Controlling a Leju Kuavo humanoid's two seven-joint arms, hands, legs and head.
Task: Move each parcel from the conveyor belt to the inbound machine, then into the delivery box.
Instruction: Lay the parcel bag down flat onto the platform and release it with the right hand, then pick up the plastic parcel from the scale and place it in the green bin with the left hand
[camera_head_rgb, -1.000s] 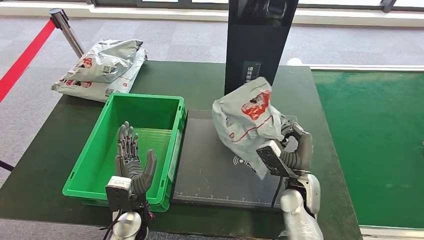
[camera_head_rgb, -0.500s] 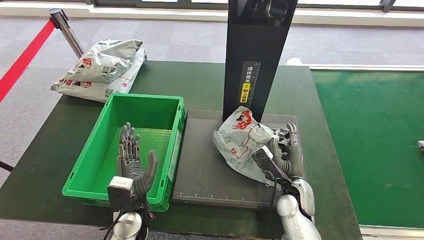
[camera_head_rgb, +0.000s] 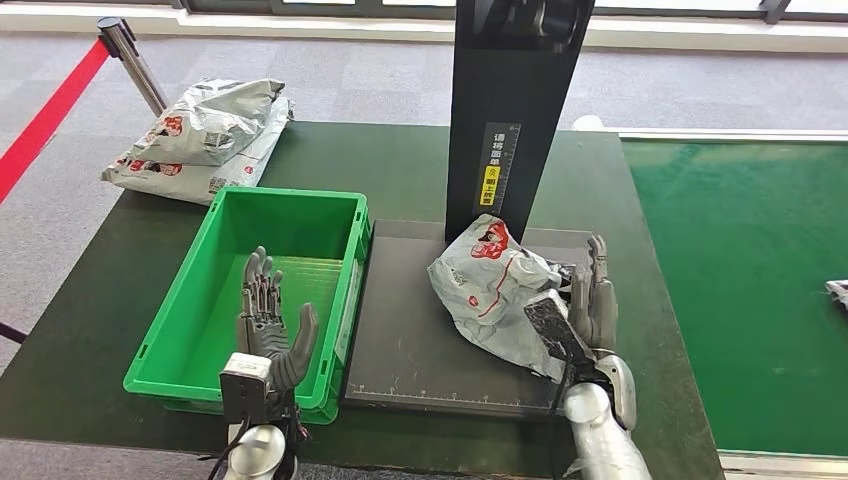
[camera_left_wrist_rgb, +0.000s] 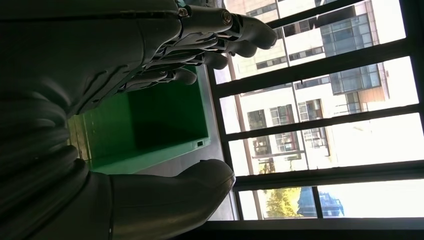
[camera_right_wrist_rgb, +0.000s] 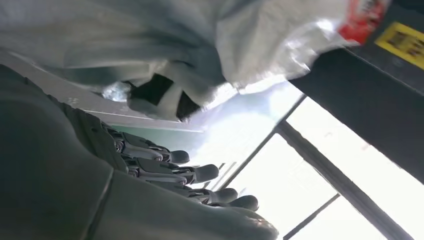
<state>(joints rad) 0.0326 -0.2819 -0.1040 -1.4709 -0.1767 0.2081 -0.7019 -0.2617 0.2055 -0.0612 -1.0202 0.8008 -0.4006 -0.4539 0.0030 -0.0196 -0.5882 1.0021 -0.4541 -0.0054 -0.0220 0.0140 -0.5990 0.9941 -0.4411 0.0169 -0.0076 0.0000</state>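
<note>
- The crumpled grey plastic mailer parcel with red print (camera_head_rgb: 492, 290) lies on the black platform of the inbound machine (camera_head_rgb: 420, 330), at the foot of its upright post.
- My right hand (camera_head_rgb: 593, 300) sits just beside it, fingers straight and apart, holding nothing.
- My left hand (camera_head_rgb: 268, 325) hovers over the green plastic delivery box (camera_head_rgb: 290, 215), fingers spread and empty.
- The parcel looks soft, light and slippery; I'd gather a bunched fold at its near edge.

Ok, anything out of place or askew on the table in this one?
Mostly tidy. The grey parcel lies crumpled and slanted on the dark scanning platform, not flat. Two more parcels are stacked at the table's far-left corner, overhanging its edge. The green bin holds no parcel.
</note>
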